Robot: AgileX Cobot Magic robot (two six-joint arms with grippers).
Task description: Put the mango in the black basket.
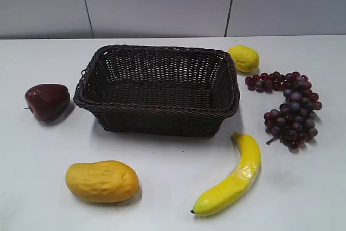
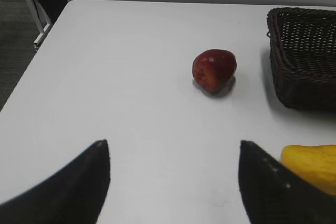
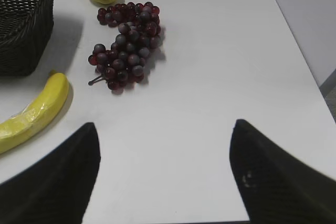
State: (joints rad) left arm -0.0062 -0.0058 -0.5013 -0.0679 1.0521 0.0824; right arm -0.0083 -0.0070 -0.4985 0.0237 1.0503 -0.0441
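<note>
Left end effector (image 2: 173,182) black, tapered matte fingers (image 2: 68,187), right end effector (image 3: 163,177) alike

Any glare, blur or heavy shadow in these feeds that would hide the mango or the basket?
Exterior view: even, soft light; mango and basket are sharp, with short shadows beneath. Left wrist view: slightly soft; the mango is cut by the frame edge, partly behind a dark finger. Right wrist view: clear, mild sheen on the banana; no mango in view.
</note>
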